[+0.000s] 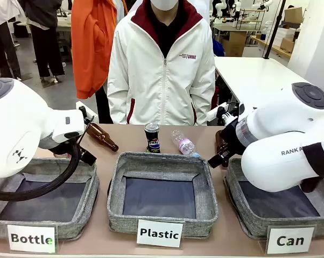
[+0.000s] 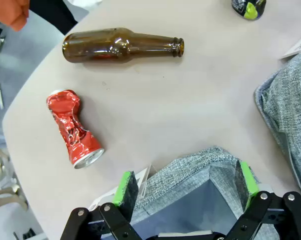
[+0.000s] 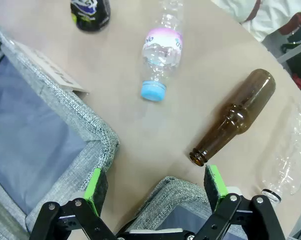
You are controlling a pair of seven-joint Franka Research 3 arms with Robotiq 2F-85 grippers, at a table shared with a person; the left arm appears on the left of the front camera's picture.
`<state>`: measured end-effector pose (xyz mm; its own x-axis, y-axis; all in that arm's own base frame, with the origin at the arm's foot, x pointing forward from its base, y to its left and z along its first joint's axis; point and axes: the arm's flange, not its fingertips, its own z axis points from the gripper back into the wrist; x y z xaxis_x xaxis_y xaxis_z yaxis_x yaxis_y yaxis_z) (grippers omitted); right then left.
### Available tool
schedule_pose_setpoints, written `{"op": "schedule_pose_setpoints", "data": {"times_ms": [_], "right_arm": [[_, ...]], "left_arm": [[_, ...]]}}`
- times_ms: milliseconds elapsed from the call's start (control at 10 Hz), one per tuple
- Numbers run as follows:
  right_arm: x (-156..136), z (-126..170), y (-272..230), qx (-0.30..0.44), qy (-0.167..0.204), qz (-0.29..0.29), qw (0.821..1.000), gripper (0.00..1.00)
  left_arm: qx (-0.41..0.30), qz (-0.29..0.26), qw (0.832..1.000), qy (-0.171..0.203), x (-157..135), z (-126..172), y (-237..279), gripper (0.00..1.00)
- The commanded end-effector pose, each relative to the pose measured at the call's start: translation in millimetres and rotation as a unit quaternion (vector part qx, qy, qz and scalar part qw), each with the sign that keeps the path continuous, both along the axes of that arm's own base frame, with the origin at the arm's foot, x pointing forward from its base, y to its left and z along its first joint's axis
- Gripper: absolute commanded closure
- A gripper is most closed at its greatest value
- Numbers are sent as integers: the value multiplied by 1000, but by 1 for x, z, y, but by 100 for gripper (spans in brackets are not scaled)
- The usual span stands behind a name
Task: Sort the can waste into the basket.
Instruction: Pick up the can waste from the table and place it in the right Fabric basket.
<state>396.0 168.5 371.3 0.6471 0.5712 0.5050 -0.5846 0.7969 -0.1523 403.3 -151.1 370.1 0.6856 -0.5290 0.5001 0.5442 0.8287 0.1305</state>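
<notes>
The crushed red can (image 2: 73, 129) lies at ten o'clock of the wide-apart left gripper (image 2: 185, 184), long axis eleven-to-five; the right gripper (image 3: 154, 182), also apart, likely sits farther.

A pale tan table (image 1: 127, 141) fills the foreground of a brightly, evenly lit workroom. Behind it, a grey floor (image 1: 65, 94) stretches away at left. At right, a long white table (image 1: 259, 75) stands beside a white wall (image 1: 319, 43). A black pole (image 1: 274, 29) slants above it, and cardboard boxes (image 1: 294, 15) are stacked farther back.
</notes>
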Motion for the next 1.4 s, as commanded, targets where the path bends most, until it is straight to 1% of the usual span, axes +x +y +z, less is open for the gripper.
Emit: {"op": "schedule_pose_setpoints", "data": {"times_ms": [0,1300], "right_arm": [[0,0,0,0,0,0,1000,0],[0,0,0,0,0,0,1000,0]], "left_arm": [[0,0,1000,0,0,0,0,0],[0,0,1000,0,0,0,0,0]]}}
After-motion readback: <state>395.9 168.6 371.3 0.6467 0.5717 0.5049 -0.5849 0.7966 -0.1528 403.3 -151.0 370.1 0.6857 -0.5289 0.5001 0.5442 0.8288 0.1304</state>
